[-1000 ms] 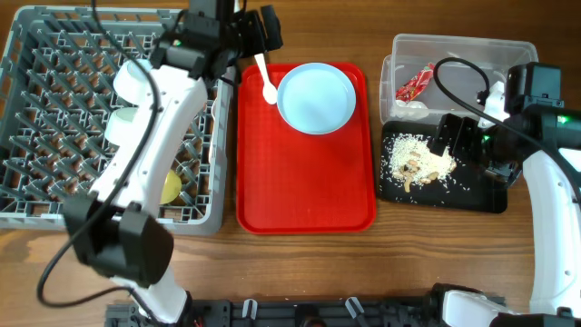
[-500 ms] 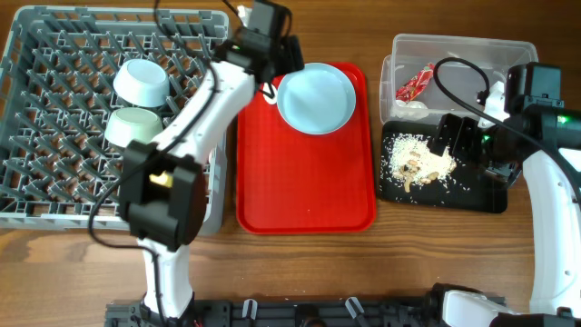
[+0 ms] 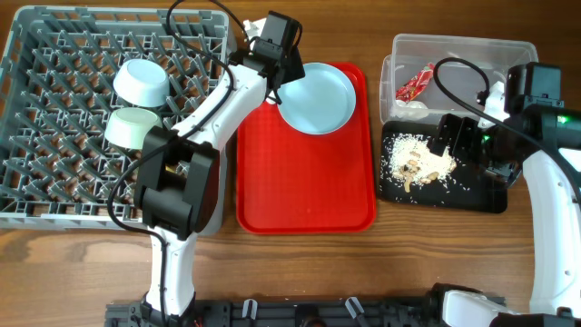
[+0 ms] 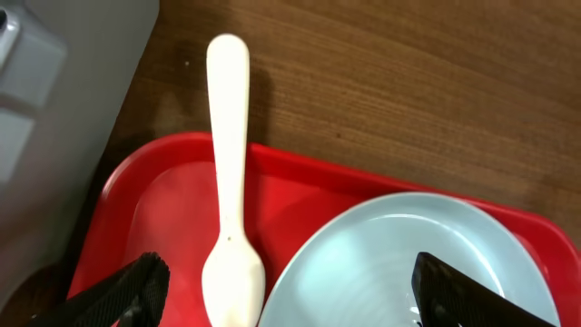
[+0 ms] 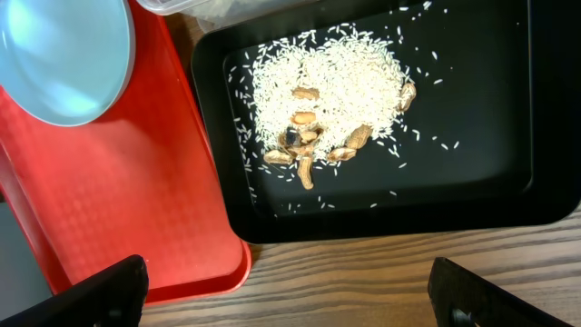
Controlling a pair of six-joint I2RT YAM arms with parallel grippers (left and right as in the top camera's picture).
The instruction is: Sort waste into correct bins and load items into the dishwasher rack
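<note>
My overhead camera looks straight down from above the table (image 3: 408, 263), taking in the grey rack (image 3: 54, 109) at left, the red tray (image 3: 309, 182) mid-frame and the black tray (image 3: 472, 198) at right. My left wrist camera looks down from close over the red tray's far corner, showing the white spoon (image 4: 229, 182) and part of the pale-blue plate (image 4: 408, 263); my right wrist camera faces down from higher over the black tray, and its left edge catches that same plate and red tray, shared by all three views
</note>
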